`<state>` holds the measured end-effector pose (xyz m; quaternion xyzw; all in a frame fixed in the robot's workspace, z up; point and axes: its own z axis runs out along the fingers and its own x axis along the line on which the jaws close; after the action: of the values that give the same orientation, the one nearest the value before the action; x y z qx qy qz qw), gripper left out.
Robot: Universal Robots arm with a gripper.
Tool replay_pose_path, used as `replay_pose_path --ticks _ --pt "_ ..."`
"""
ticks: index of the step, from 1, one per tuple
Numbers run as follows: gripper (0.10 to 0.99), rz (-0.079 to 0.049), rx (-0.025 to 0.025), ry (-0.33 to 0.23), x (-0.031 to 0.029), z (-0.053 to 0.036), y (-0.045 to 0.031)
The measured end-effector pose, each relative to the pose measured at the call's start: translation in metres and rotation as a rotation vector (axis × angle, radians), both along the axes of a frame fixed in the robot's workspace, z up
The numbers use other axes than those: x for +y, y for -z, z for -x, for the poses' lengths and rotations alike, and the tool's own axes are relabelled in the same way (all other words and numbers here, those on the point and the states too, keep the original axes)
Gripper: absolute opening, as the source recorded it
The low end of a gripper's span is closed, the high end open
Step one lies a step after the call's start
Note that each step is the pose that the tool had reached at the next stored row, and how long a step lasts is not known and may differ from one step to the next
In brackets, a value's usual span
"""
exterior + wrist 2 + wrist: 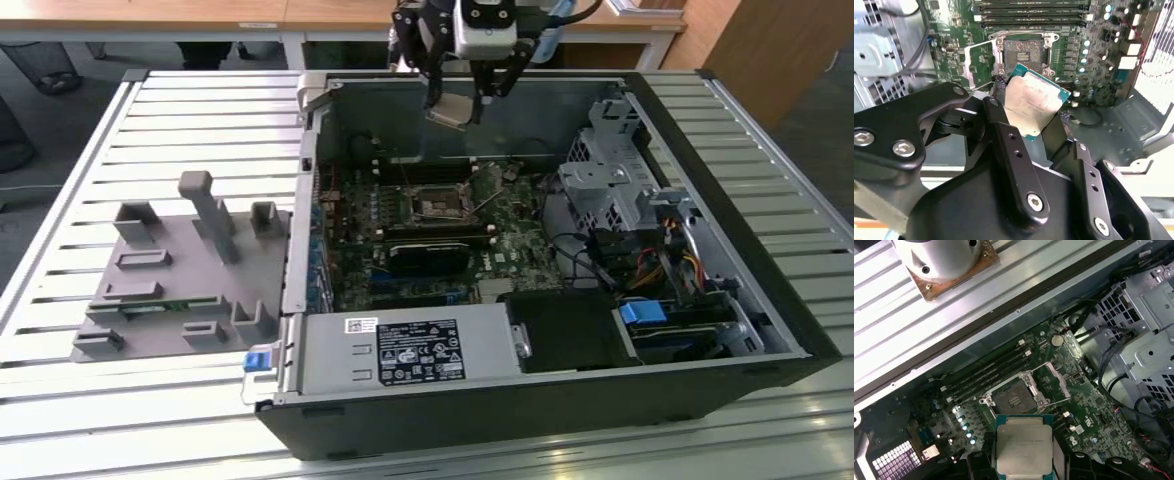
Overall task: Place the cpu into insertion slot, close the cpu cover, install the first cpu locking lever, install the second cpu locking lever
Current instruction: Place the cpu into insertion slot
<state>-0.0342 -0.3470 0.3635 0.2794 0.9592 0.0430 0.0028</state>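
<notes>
1. Hanging over the open computer case [561,412] in the exterior view, the gripper [458,100] pinches the cpu [451,111], which is tilted and well above the green board. The insertion slot [437,203] lies below it on that board. A grey fixture tray [160,300] rests on the slatted table [200,110] at the exterior view's left.
2. In the second wrist view, the gripper's [1033,112] black fingers [999,117] clamp the cpu [1035,105] by opposite edges, with its silver face showing. Past it the insertion slot [1023,52] shows its dark centre, and the cpu cover [979,62] is swung open just beside it. Memory slots [1029,10] run beyond.
3. In the first wrist view, the cpu [1021,445] sits pinched in the gripper [1021,462], apart from the insertion slot [1014,400]. The cpu cover [1054,381] is folded back, next to the memory slots [989,372].
</notes>
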Motion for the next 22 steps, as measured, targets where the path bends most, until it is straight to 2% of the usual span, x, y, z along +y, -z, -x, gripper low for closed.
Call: replay_pose_path --ticks 22 --pt "0.537 0.003 0.0001 0.38 0.0 0.0 0.0044"
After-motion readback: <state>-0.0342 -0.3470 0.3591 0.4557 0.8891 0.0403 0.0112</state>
